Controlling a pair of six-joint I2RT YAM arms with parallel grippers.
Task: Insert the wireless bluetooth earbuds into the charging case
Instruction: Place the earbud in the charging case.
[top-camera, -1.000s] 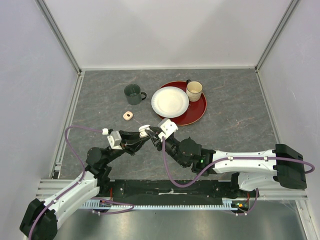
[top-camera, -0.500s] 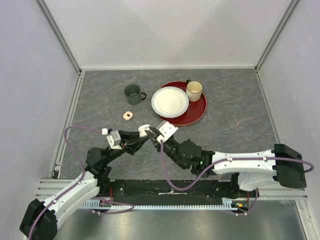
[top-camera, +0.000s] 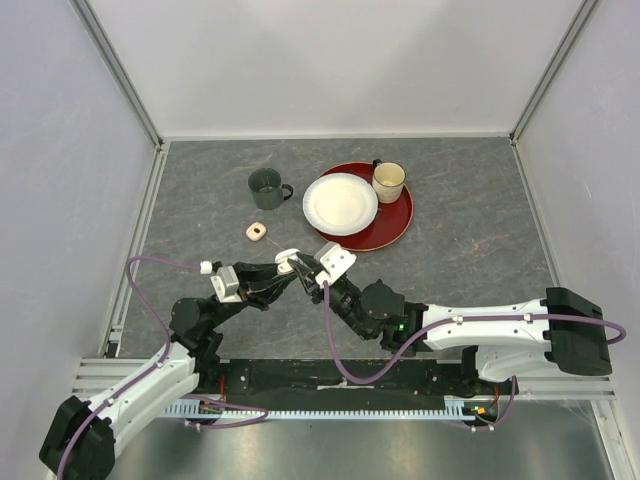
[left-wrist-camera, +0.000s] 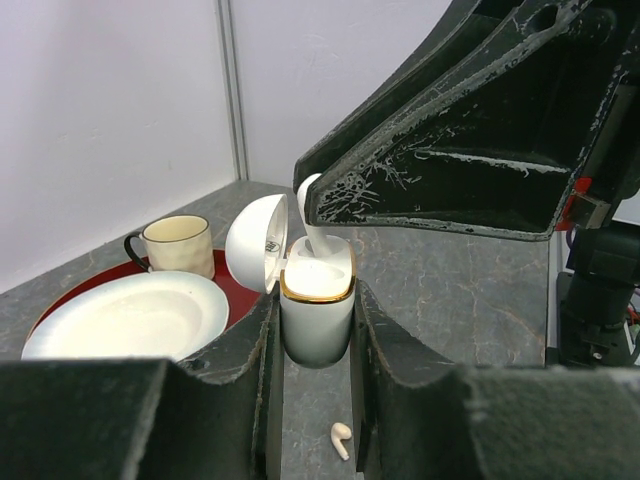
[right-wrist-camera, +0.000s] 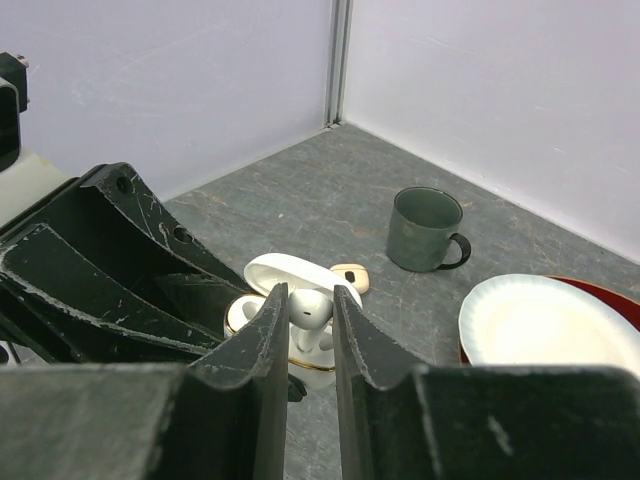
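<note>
Only from the left wrist: a loose earbud (left-wrist-camera: 341, 438), white, flat on the grey table (left-wrist-camera: 450, 290) beneath the left gripper (left-wrist-camera: 316, 345). From the right wrist: a pale peach object (right-wrist-camera: 350, 277) on the table just past the case lid, and a green mug (right-wrist-camera: 425, 230) farther out, right of the right gripper (right-wrist-camera: 311, 300). From above, two black grippers meeting at the white case.

Left jaws narrow, clamped on the sides of the charging case (left-wrist-camera: 316, 318): upright, gold rim up, lid (left-wrist-camera: 257, 243) swung open to the left of those jaws. Right jaws close together, pinching a white earbud (left-wrist-camera: 318, 235) directly over the case mouth. Long axis near vertical, stem down at the opening, bulb up; depth inside impossible to tell.

Beyond the left jaws, to their left: white plate (left-wrist-camera: 130, 315) and cream mug (left-wrist-camera: 178, 245) on a red tray (left-wrist-camera: 228, 285).
</note>
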